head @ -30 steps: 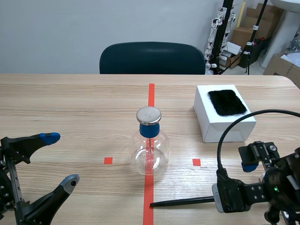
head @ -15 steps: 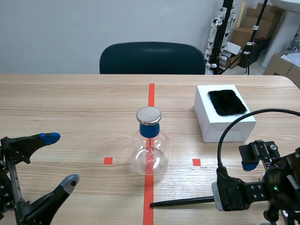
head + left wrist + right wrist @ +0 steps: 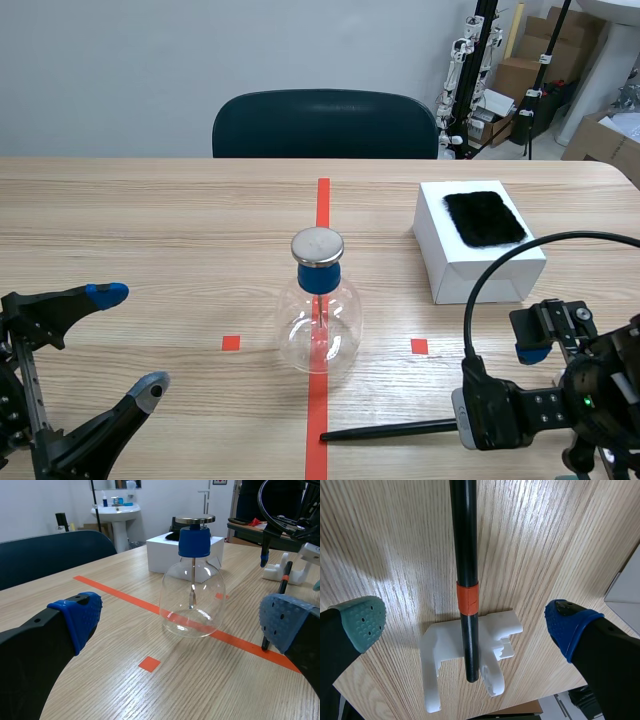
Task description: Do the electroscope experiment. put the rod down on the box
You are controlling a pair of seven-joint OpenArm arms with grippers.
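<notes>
Your right fingers (image 3: 359,621) are standing wide apart, the rod (image 3: 464,545) lying between them on a white stand (image 3: 436,650) on the table (image 3: 545,535), away from the box (image 3: 478,268). Your left fingers (image 3: 78,616) are gaping too.

Scene cam sat btwn the 2 arms, up a bit, & looked across the table (image 3: 150,210) to a chair (image 3: 325,120) & wall. Left wrist cam was low by the tabletop, facing the flask (image 3: 192,595) from near. Right wrist cam looked straight down, v. near, at the rod (image 3: 464,540) on its white stand (image 3: 437,650). Scene & left cams both saw flask & box (image 3: 480,278). Rod was in all 3.
</notes>
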